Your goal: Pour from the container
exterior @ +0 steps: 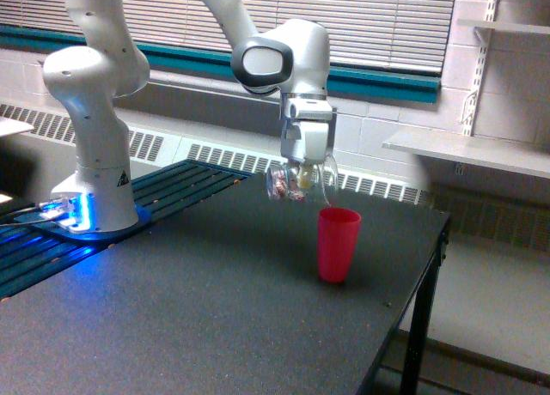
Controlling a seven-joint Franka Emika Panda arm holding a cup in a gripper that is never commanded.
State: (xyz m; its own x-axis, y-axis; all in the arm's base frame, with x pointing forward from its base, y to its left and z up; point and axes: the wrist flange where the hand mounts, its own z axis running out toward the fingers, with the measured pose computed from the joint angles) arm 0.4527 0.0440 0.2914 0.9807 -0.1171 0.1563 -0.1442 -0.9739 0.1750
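Panda arm (94, 94) with its white base mounted at the desk's far left corner, as seen in the exterior view, beside a blue glow at the foot of the base. Its hand (305, 167) points roughly sideways above the desk (198, 309) and is clenched around the container (292, 182), a small clear cup with pinkish bits visible inside. The container hangs in the air, tipped well over onto its side, and touches nothing but the hand. It sits just above and slightly toward the exterior view's left of the pink cup (337, 244), without contact between the two. The pink cup stands upright on the dark desk top, near the desk's right edge and closer to the far edge than the near one. Behind the desk run a radiator grille (258, 161), a teal window ledge (378, 84) and closed blinds (378, 21); wall shelves (481, 150) project at the exterior view's right.
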